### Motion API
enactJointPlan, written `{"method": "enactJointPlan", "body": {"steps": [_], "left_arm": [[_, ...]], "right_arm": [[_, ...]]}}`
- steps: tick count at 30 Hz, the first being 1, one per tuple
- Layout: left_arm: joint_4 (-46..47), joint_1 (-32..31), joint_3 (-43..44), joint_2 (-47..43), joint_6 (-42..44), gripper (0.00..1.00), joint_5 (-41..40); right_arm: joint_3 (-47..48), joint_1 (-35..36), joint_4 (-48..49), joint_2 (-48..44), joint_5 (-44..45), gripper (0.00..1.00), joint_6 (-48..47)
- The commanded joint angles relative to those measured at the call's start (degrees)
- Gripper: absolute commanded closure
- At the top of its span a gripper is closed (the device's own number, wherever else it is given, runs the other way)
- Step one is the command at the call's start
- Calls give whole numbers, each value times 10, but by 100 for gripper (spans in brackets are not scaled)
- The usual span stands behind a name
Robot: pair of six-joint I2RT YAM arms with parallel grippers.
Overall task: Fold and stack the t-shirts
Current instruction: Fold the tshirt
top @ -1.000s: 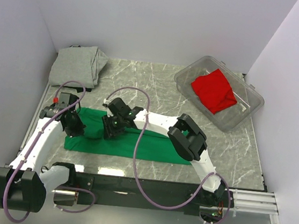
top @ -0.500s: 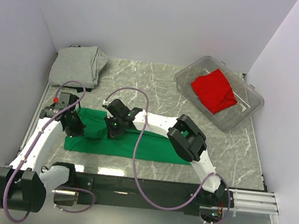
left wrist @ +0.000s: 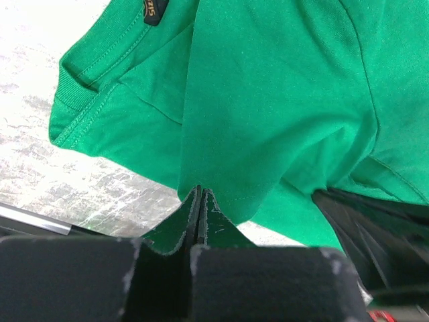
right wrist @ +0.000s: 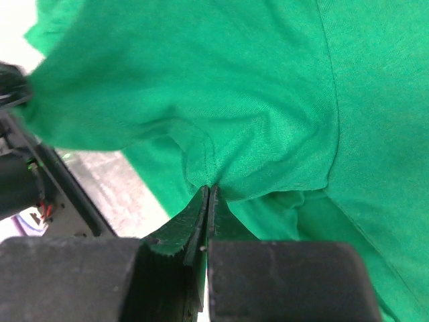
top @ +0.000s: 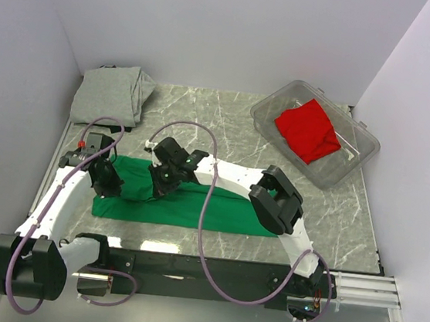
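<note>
Right wrist: green t-shirt [right wrist: 268, 100] being pinched by right end effector [right wrist: 208, 191], just closed tight; 9 o'clock end being held by closed left end effector [left wrist: 199, 191]. Fold lift likely being enabled.

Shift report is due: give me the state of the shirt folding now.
Done: the grey shirt looks roughly folded in the far left corner. In hand: the green shirt lies as a long strip, with the left gripper and right gripper both pinched shut on its cloth. Left: the red shirt sits unfolded in the bin; nothing is stacked yet.
</note>
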Motion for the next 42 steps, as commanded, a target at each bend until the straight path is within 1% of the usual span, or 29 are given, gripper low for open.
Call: {"method": "enactJointPlan", "body": {"steps": [1,9,22,23,25,26,27,28,29,30,32,35,38,41,42], "left_arm": [[-11,0,-6,-7,-5,100,-2],[-36,0,-10,3,7,100,-12],[-48,-1,-20,7,3,99,-4],[-48,-1,-21,9,2,89,-2],[-55,-1,-21,10,-1,73,-2],[-58,-1,-21,7,-2,63,-2],[-62,-1,-17,5,-2,60,-2],[-70,-1,-15,2,-2,57,-2],[-74,-1,-12,-5,-3,52,2],[-79,-1,-5,-8,-3,49,3],[-83,-1,3,-9,-6,46,8],[-65,0,18,5,-13,44,23],[-32,-1,37,38,-21,44,36],[1,-1,59,79,-31,43,50],[28,-1,67,92,-35,43,56]], "right_arm": [[9,2,-20,-47,-13,100,-20],[-25,-1,-38,-73,-9,100,-36],[-40,-6,-53,-80,-5,100,-47],[-39,-6,-55,-76,-6,100,-48],[-32,-7,-63,-73,-8,80,-52],[-30,-7,-65,-73,-7,70,-53],[-29,-6,-67,-74,-4,56,-57],[-28,-7,-70,-77,-1,51,-59],[-28,-7,-72,-84,6,47,-59],[-29,-7,-74,-88,11,42,-64],[-32,-11,-82,-102,25,40,-68],[-48,-19,-87,-130,46,39,-70],[-79,-46,-83,-164,54,38,-62],[-117,-93,-75,-196,65,38,-53],[-126,-106,-72,-201,68,38,-50]]}}
